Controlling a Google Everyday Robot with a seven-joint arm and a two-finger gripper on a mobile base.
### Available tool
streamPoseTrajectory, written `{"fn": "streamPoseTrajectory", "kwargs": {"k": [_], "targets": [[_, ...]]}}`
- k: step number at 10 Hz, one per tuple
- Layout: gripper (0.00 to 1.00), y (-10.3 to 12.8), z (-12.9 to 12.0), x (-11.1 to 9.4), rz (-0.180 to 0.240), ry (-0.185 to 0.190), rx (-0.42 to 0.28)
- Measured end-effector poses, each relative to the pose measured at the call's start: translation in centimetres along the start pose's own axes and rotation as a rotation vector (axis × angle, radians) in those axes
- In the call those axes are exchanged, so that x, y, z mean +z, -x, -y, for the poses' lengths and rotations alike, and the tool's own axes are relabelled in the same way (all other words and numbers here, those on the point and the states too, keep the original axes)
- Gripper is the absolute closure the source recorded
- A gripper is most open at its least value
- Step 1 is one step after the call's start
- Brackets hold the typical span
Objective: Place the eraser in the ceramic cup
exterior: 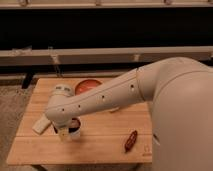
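Note:
The ceramic cup [75, 133], small and white with a dark inside, stands on the wooden table [100, 142] at the front left. My gripper [65, 130] hangs from the wrist right over the cup's left side and hides part of its rim. A small yellowish piece shows at the gripper's tip by the cup's wall. A pale oblong block [40, 125], which looks like the eraser, lies on the table just left of the gripper. I cannot tell whether it touches the gripper.
A wide red-brown bowl [89, 86] sits at the back of the table, partly behind my arm. A dark red-brown oblong thing [131, 141] lies at the front right. My big white arm crosses the table from the right.

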Motion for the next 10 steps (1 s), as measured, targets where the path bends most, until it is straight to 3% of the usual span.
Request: {"fn": "streamPoseTrajectory", "kwargs": {"k": [2,3,8,10], "targets": [[0.53,-0.2,0.0,0.0,0.0,0.0,0.0],[0.5,-0.3,0.0,0.0,0.0,-0.001,0.0],[0.04,-0.9,0.2,0.3,0.004,-0.005,0.001],[0.04,-1.2,0.4,0.4,0.008,-0.01,0.002]]}}
